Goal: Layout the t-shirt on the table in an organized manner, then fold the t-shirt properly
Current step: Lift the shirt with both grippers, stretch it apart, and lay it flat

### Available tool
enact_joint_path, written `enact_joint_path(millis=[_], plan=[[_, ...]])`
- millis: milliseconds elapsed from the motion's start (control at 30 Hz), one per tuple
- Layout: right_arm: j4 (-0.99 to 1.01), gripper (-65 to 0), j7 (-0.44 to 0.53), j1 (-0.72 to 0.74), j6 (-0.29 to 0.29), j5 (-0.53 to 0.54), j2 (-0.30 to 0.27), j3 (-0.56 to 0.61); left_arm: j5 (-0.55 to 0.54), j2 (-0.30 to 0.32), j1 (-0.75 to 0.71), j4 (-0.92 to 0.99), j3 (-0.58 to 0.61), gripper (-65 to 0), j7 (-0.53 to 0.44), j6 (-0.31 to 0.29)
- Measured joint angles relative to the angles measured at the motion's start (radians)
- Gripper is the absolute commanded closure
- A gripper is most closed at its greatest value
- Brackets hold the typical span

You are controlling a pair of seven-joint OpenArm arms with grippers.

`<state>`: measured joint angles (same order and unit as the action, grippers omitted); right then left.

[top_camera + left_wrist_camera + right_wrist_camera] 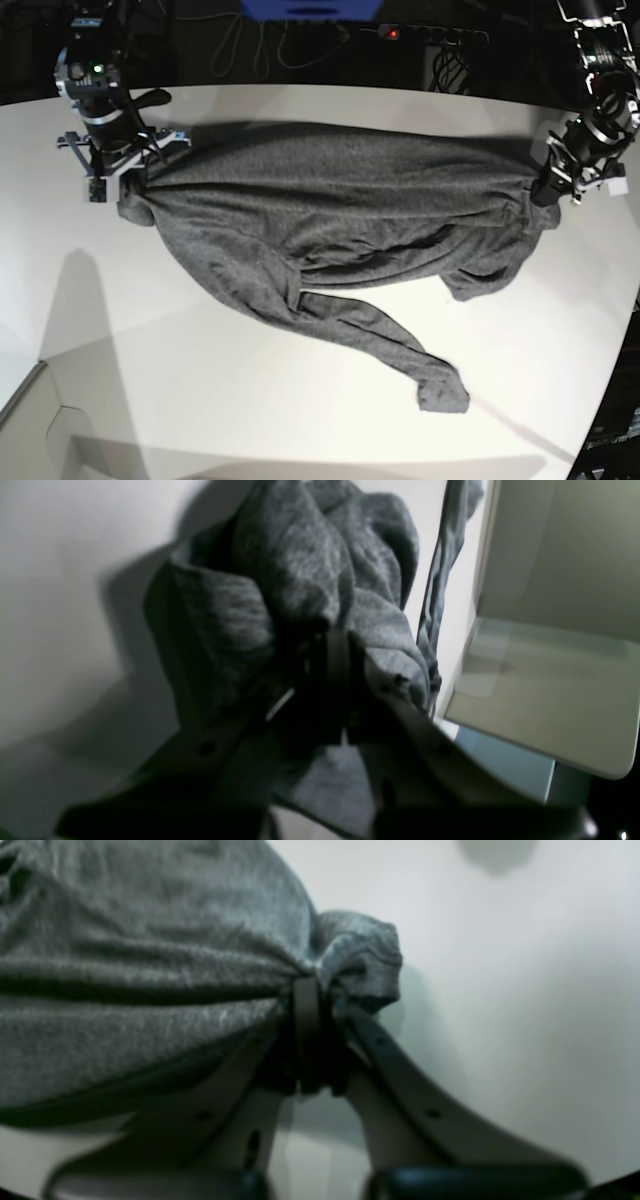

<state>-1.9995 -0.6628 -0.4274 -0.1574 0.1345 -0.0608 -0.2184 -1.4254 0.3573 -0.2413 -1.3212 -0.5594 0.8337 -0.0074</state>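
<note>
The dark grey t-shirt (340, 200) lies stretched across the white table (200, 400) between my two grippers, wrinkled along its length. One long sleeve (400, 350) trails toward the front edge. At the shirt's right end in the base view, my left gripper (543, 190) is shut on a bunch of cloth. The left wrist view shows the t-shirt (300, 555) piled over the left gripper (345, 645). At the other end my right gripper (125, 183) pinches the fabric. In its wrist view the right gripper (320, 990) has its fingers close together on a gathered fold of the t-shirt (125, 965).
Cables and a power strip (420, 32) run along the dark back edge, beside a blue object (310, 8). The table's curved edge (622, 330) passes close to the left arm. A pale panel (550, 705) lies beyond the table in the left wrist view.
</note>
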Motion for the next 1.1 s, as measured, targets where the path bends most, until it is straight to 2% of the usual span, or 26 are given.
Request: enact_joint_path(millis=[100,167,300,667,867,900,967,1100], plan=[[0.0,-16.7,0.005,-0.006,0.0,0.001,-0.005,-0.001,0.0,0.0,0.001,0.0,0.0,-0.5,0.004,0.0],[-0.003,-18.8,0.012,-0.028,0.0,0.0,-0.008,-0.002,0.0,0.0,0.0,0.0,0.0,-0.3,0.003,0.0],[-0.002,-18.8,0.005,-0.035,0.0,0.0,-0.005,-0.035,-0.001,0.0,-0.006,0.002,0.0,-0.2,0.005,0.0],[-0.002,-18.8,0.009,-0.033,0.0,0.001,-0.005,-0.034,-0.003,0.002,-0.014,0.027,-0.002,-0.4,0.006,-0.001],[-0.002,-18.8,0.009,-0.033,0.0,0.0,-0.005,-0.031,-0.002,-0.002,-0.031,0.06,-0.105,-1.3,0.005,-0.002],[-0.002,-18.8,0.009,-0.033,0.0,0.001,-0.005,-0.031,-0.002,-0.002,-0.032,0.06,-0.118,-3.3,0.006,-0.002],[-0.002,-18.8,0.009,-0.032,0.0,0.001,-0.005,-0.031,-0.002,0.002,-0.035,0.059,-0.14,-12.1,0.01,-0.002],[-0.002,-18.8,0.009,-0.031,0.0,0.0,-0.005,-0.031,-0.002,0.008,-0.046,0.055,-0.146,-39.1,0.018,-0.001]])
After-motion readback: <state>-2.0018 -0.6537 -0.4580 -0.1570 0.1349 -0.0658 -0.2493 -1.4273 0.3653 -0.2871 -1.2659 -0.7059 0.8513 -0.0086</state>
